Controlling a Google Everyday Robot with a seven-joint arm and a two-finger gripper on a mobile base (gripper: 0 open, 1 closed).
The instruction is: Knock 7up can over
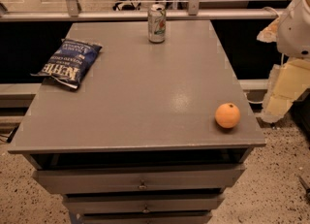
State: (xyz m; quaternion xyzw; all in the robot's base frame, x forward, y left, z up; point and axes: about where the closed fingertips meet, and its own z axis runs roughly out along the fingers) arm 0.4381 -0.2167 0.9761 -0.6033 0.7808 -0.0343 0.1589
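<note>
Cabinet (145, 97), grey, flat top seen from the front and above. Three drawers (140, 179) show below the top. The lowest is cut off at the bottom of the view, and a dark gap under the top hides what lies inside.

Can (157, 23): stands on the cabinet top at its far edge, a little right of the middle. Upright on its base, long axis vertical, silver top pointing up. Green and red markings face the camera, but the print is too small to read. Nothing touches it.

Bag (68, 63): blue, with white lettering, lying flat at the far left of the cabinet top. Its near corner reaches the left edge. Well apart from the can.

Orange (227, 115): at the near right of the cabinet top, close to the right edge, resting alone.

Arm (296, 22): white, rounded, off the right side of the cabinet and partly cut off by the right border of the view.

Gripper (283, 92): pale blocky shapes hanging below the arm, beside the cabinet's right edge and clear of its top. Outline hard to make out. It is open, and nothing is seen in its hold.

Rail (97, 14): runs behind the cabinet's far edge. The space beyond it shows a light floor and a chair.
</note>
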